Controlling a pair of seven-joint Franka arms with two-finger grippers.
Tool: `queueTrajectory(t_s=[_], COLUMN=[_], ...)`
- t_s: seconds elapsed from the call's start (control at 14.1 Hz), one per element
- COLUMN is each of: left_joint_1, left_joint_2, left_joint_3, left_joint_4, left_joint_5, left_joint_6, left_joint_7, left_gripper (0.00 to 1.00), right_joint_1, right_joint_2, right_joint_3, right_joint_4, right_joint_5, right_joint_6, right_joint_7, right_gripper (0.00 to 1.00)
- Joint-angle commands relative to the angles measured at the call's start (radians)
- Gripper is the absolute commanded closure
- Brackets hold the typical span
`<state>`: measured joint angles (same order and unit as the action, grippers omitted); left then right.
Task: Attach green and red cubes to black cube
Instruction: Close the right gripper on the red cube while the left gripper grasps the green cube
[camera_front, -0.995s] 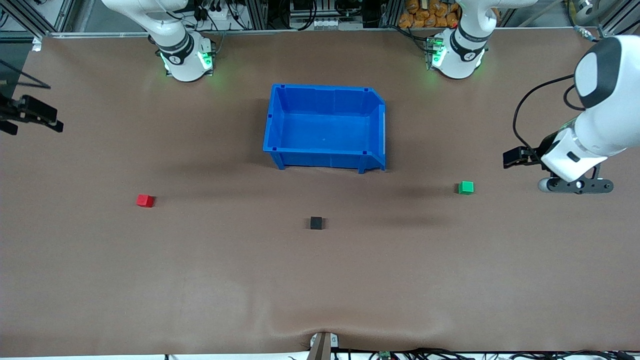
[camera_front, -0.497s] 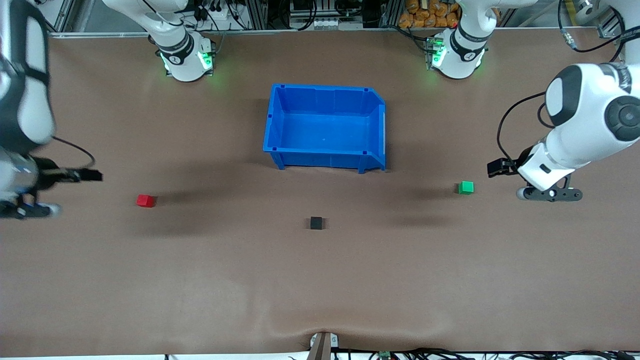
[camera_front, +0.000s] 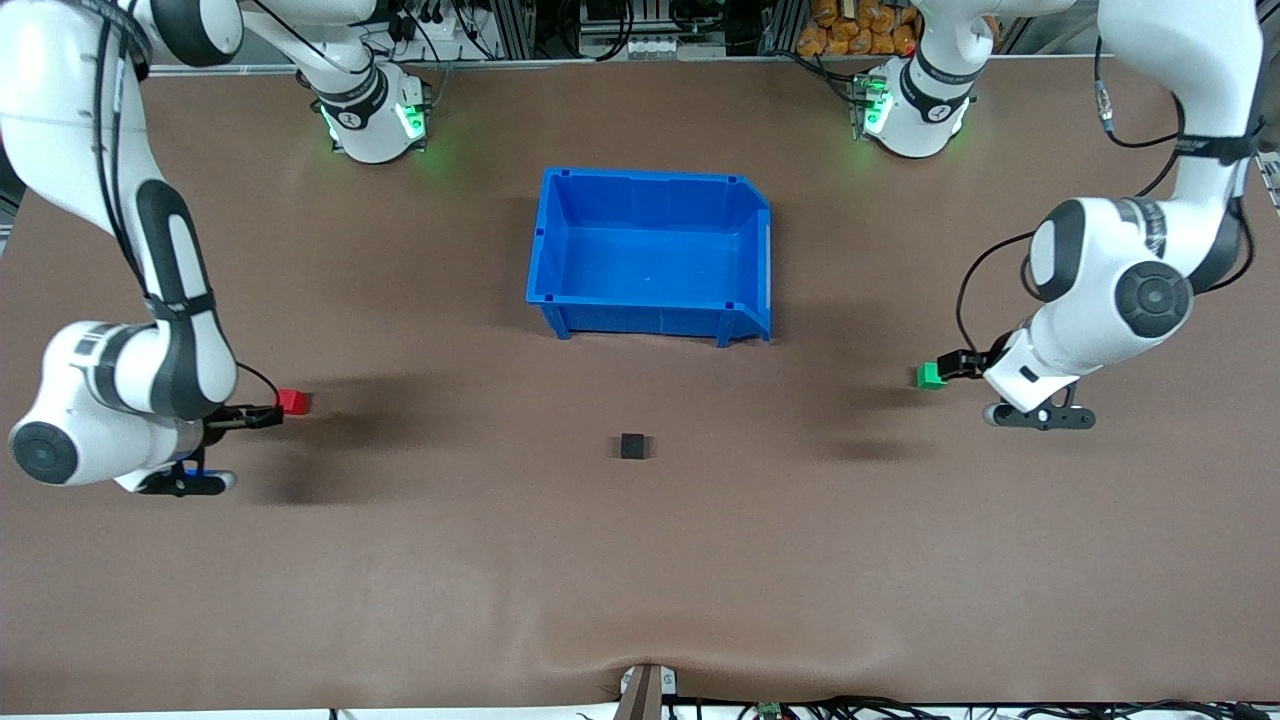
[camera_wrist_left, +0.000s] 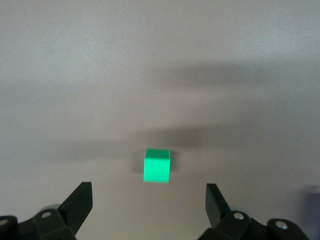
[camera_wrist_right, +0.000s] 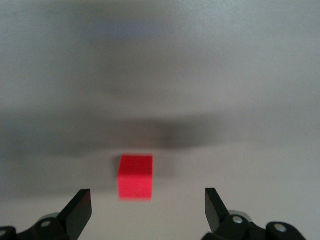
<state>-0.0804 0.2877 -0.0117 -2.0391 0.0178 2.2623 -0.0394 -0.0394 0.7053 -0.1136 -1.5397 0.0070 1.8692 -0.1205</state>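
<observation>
Black cube (camera_front: 632, 445) sits alone mid-surface, nearer camera than blue bin (camera_front: 650, 255). Green cube (camera_front: 930, 375) toward left arm's end, red cube (camera_front: 293, 401) toward right arm's end, both untouched. Left gripper (camera_wrist_left: 149, 200) and right gripper (camera_wrist_right: 148, 200) each just short of own cube, fingers spread wide, empty. Risk imo: tiny cubes, off-centre closing could nudge or twist one away.

1. The place is a robotics laboratory; two white arms have their bases (camera_front: 370, 115) fixed along one edge of a wide table (camera_front: 640, 560) covered with a brown mat;
2. Aluminium frame profiles (camera_front: 520, 25), cables and power sockets stand at the table's edge by the bases;
3. Loose cables (camera_front: 900, 708) also lie along the edge nearest the front camera.
</observation>
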Motion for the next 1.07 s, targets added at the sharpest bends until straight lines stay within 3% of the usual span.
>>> queueTrajectory(t_s=[0.0,0.21,0.28,0.43,0.57,0.78,0.99], left_joint_1=[-0.001,-0.001,-0.001,-0.004,0.004,-0.002,-0.001], left_joint_2=[0.01,0.034,0.05,0.083,0.096,0.123,0.134], left_joint_3=[0.001,0.001,0.001,0.003,0.003,0.003,0.003], left_joint_4=[-0.074,-0.108,-0.121,-0.137,-0.144,-0.142,-0.144], left_joint_5=[0.001,0.001,0.001,0.004,0.03,0.034,0.034], left_joint_6=[0.11,0.132,0.135,0.143,0.164,0.201,0.21], left_joint_7=[-0.002,-0.034,-0.057,-0.066,-0.065,-0.065,-0.06], left_gripper=[0.0,0.0,0.0,0.0,0.0,0.0,0.0], right_joint_1=[-0.005,-0.019,-0.01,-0.016,-0.008,-0.001,0.047], right_joint_2=[-0.001,0.039,0.04,0.065,0.062,0.049,0.051], right_joint_3=[0.012,0.014,0.012,0.014,0.014,0.017,0.029], right_joint_4=[-0.016,-0.014,-0.017,-0.02,-0.019,0.028,0.113], right_joint_5=[0.043,0.071,0.07,0.07,0.071,0.129,0.304], right_joint_6=[0.014,0.013,0.011,0.013,0.004,-0.057,-0.199], right_joint_7=[0.039,0.033,0.032,0.025,0.042,0.161,0.458], right_gripper=[0.0,0.37,0.37,0.5,1.0,1.0,1.0])
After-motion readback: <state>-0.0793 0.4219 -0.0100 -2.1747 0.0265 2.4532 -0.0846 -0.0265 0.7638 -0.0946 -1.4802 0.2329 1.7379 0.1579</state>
